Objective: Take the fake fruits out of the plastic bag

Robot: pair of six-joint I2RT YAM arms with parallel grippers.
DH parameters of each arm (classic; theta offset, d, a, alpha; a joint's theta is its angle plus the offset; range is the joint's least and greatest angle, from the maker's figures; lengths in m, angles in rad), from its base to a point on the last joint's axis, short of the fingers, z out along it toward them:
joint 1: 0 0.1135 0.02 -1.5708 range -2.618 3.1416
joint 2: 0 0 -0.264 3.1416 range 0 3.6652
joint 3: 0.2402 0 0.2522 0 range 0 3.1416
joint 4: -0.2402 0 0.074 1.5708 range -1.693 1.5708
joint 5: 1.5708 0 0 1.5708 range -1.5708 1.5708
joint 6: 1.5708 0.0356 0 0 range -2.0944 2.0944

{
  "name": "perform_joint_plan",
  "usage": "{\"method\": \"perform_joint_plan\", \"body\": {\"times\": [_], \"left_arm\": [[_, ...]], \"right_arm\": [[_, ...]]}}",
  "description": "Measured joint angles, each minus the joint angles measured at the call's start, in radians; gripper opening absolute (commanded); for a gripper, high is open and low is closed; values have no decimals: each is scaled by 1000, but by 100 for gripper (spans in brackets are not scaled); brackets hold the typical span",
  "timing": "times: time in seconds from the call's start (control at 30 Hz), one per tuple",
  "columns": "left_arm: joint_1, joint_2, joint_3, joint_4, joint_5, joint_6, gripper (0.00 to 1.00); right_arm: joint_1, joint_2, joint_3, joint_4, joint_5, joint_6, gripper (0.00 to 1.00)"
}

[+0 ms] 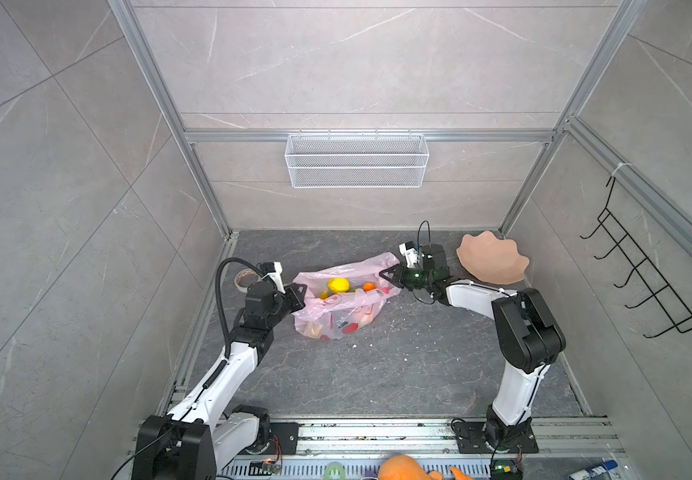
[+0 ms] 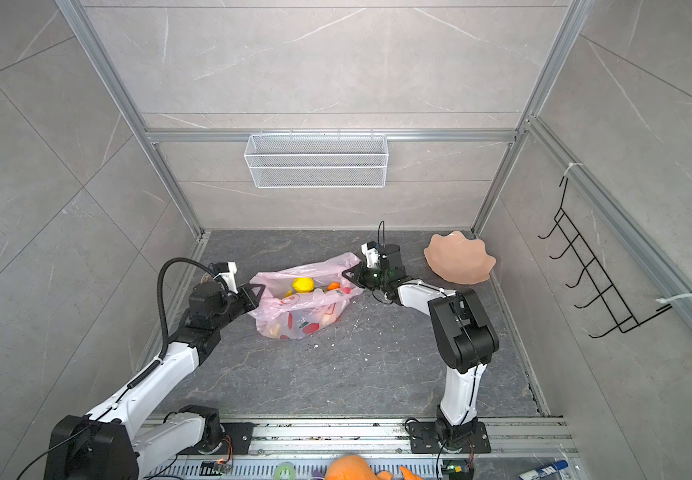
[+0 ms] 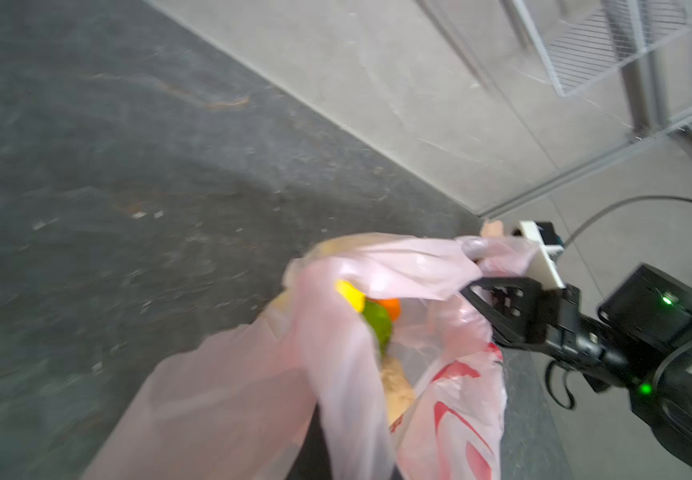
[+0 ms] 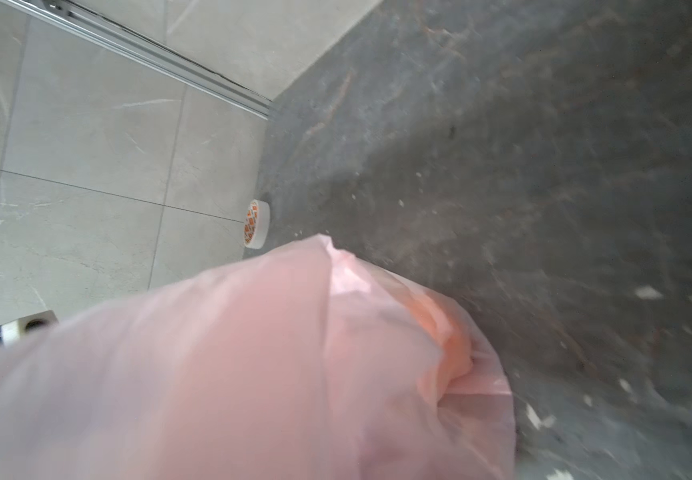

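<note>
Spreading the mouth of the thin translucent pink plastic bag point(image 1: 346, 309) printed with red apples is the step in hand, judging by how both arms stand. The left end effector point(image 1: 300, 296) is clenched on the film at one end of the bag's mouth. The right end effector point(image 1: 390, 277) is clenched on the bunched handle at the opposite end, which the left wrist view point(image 3: 481, 286) shows plainly. The bag itself rests on the dark grey stone-patterned counter point(image 1: 377, 374), with its mouth pulled wide between the two grips.

All the small glossy fake fruits that can be seen are inside the bag. A yellow lemon point(image 1: 338, 285) and a round orange piece point(image 1: 368, 286) sit just within the opening, a green fruit point(image 3: 377, 326) lies beside them, and pale cream pieces show through the film deeper in the bag. None lies on the counter beside the bag.

With both end effectors occupied, the next move probably calls for one of them to let go, reach into the opening and pinch a fruit, likely the lemon nearest the mouth. The other would keep the bag taut so that the film does not fall in over the fruits. A peach wavy-edged plate point(image 1: 491, 259) lies apart from the bag, past its right-held end, and a roll of white tape point(image 1: 244, 277) lies past its left-held end.
</note>
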Motion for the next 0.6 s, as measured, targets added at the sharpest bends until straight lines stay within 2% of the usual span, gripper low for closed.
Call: {"method": "perform_joint_plan", "body": {"times": [0.17, 0.43, 0.57, 0.6], "left_arm": [[-15, 0, -28, -4, -32, 12, 0], [75, -67, -99, 25, -72, 35, 0], [77, -73, -140, 53, -75, 36, 0], [70, -73, -149, 56, -77, 39, 0]], "right_arm": [[5, 7, 31, 17, 0, 13, 0], [0, 132, 197, 63, -16, 69, 0], [15, 177, 227, 36, 3, 54, 0], [22, 185, 235, 18, 10, 42, 3]]}}
